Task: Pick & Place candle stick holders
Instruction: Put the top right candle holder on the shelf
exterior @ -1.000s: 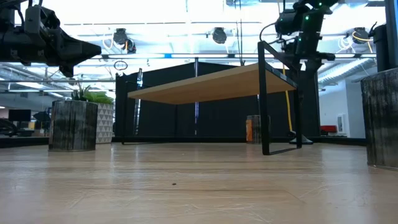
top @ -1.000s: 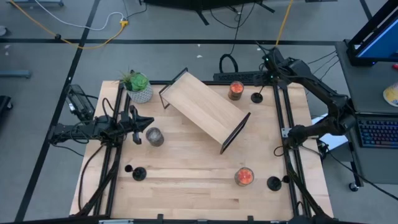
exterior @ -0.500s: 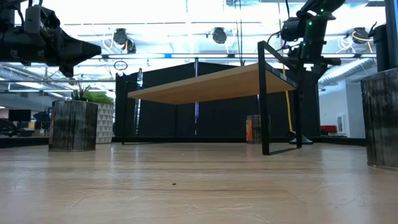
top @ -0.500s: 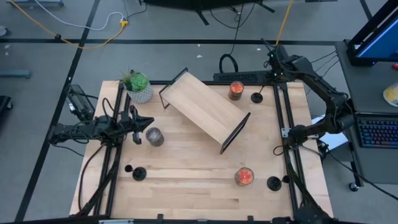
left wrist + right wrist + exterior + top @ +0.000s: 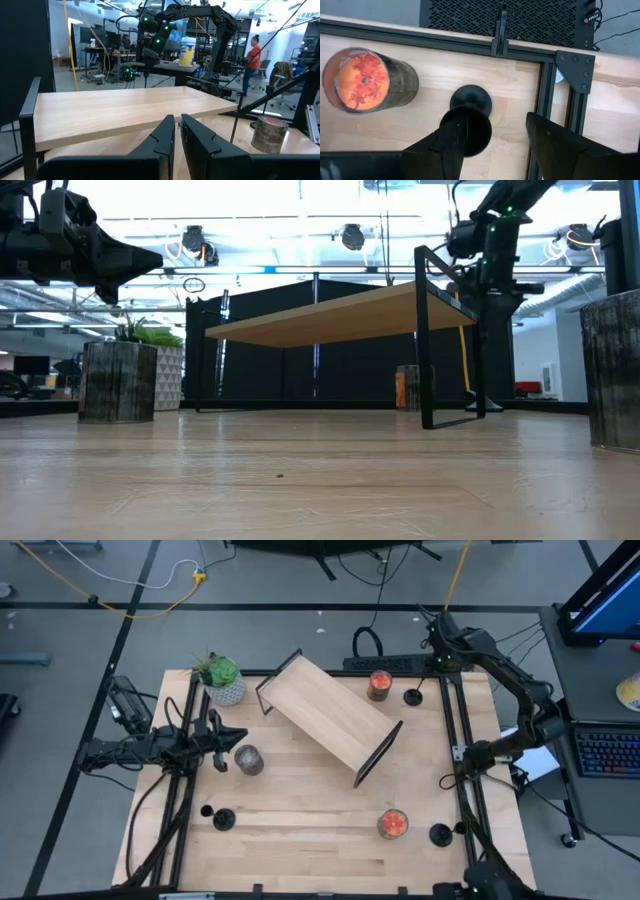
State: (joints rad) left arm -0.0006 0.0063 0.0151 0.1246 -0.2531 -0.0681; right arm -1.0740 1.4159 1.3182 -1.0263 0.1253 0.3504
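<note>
Candle stick holder beneath open right claw.

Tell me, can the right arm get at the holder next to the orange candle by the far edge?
Probably yes. The right gripper hangs open right above that holder, its fingers apart. The orange candle stands clear to one side and the table frame to the other.
</note>
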